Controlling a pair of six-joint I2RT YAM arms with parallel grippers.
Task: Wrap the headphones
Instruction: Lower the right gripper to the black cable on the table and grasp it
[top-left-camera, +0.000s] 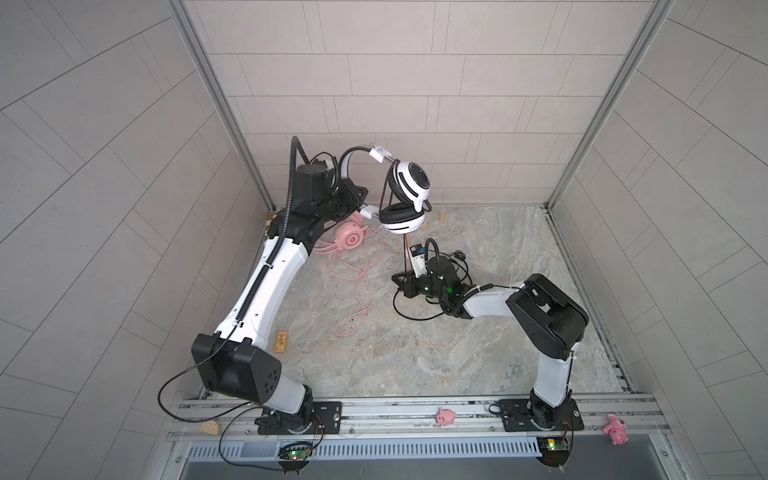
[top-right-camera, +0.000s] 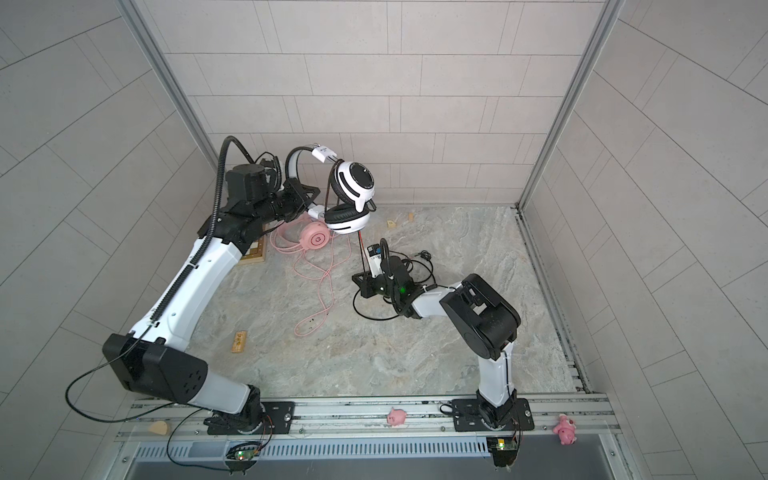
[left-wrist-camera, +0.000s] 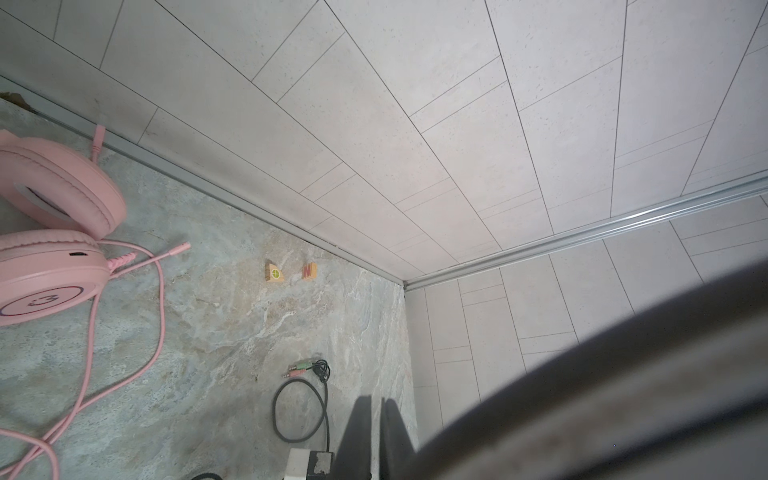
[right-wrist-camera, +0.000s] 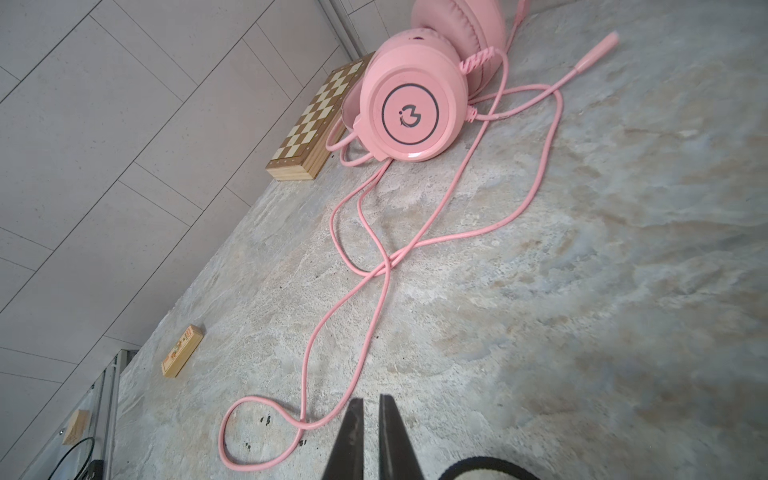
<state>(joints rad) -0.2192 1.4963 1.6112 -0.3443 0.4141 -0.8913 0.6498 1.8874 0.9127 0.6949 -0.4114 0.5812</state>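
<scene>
**1. White headphones** (top-left-camera: 409, 187): upper centre in both top views, off the table (top-left-camera: 457, 332). Hung by headband from L gripper (top-left-camera: 353, 196), jaws closed on the band. L wrist view gives the band only as a dark blur beside the fingers (left-wrist-camera: 361, 436).

**2. Black cable** (top-left-camera: 404, 253): drops straight from lower cup to R gripper (top-left-camera: 400, 279), centre frame. Rest loops on table under R arm. Jaws slightly open. R wrist view shows no cable between the tips (right-wrist-camera: 353, 432), so can't tell if it's pinched.

**3. Pink headphones** (top-left-camera: 351, 239): on table, left of centre, partly under L arm. Pink cable (right-wrist-camera: 386, 266) sprawls loose toward front.

**4. Misc.**
- Chessboard (right-wrist-camera: 311, 120): at left wall, seen in R wrist view & a top view (top-right-camera: 253, 253).
- Jack plugs (left-wrist-camera: 297, 370): L wrist view only.
- Wood blocks (left-wrist-camera: 275, 274): near back wall.
- Wood tile (top-left-camera: 281, 341): near left edge.

**5. Room:** open marble at lower right of frame.
</scene>
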